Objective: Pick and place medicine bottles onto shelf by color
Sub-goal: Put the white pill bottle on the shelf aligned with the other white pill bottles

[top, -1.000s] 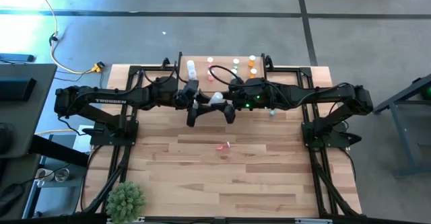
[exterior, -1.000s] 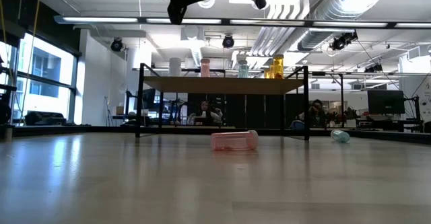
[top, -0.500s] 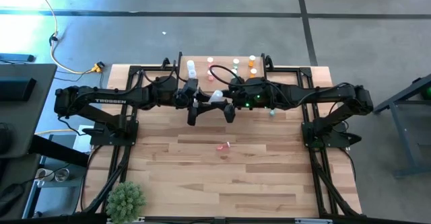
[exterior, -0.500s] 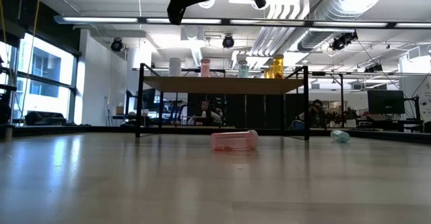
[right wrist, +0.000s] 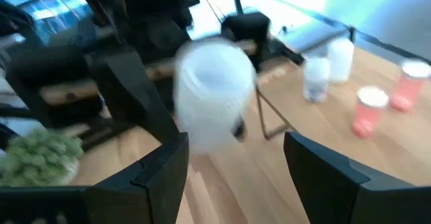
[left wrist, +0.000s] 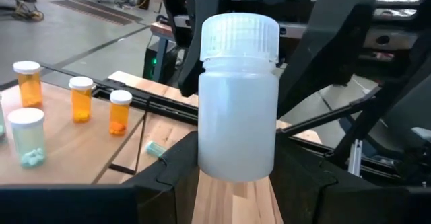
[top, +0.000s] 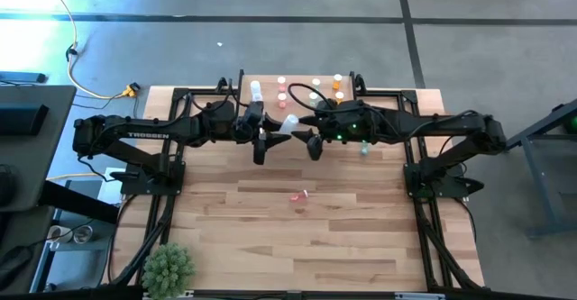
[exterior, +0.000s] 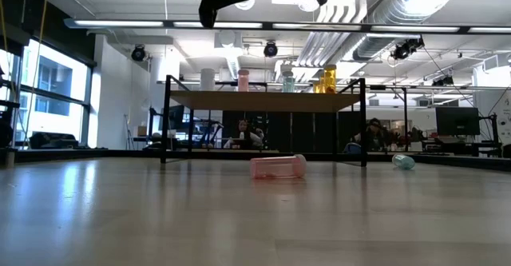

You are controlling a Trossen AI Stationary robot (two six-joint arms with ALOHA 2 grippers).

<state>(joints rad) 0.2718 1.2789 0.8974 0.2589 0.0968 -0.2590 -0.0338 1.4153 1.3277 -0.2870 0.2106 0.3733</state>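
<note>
My left gripper [top: 268, 131] is shut on a white bottle [left wrist: 237, 99] with a ribbed white cap, high above the table and in front of the shelf [top: 297, 108]. The bottle also shows in the high view [top: 288, 123]. My right gripper [top: 312, 143] is open just to the bottle's right, its fingers apart from it; in the right wrist view the bottle [right wrist: 214, 99] is blurred ahead of the open fingers. White, pink, green and orange bottles stand on the shelf [exterior: 263, 100]. A pink bottle [top: 298, 195] and a green one [top: 364, 150] lie on their sides on the table. My left gripper pinches the lower part of the white bottle's body [left wrist: 236, 163] between its two fingers, one on each side. The fingers reach in from the table's left. The bottle is lifted clear, its capped end [left wrist: 240, 35] away from the fingers.
A green spiky plant [top: 169, 266] stands at the table's near left corner. The black frame rails [top: 162, 201] run along the left and right edges. The pink bottle [exterior: 278, 166] lies in mid-table, in front of the shelf's legs.
My right gripper has drawn back a little from the white bottle toward the table's right edge. The bottle stays in my left gripper, at about the same height and place.
</note>
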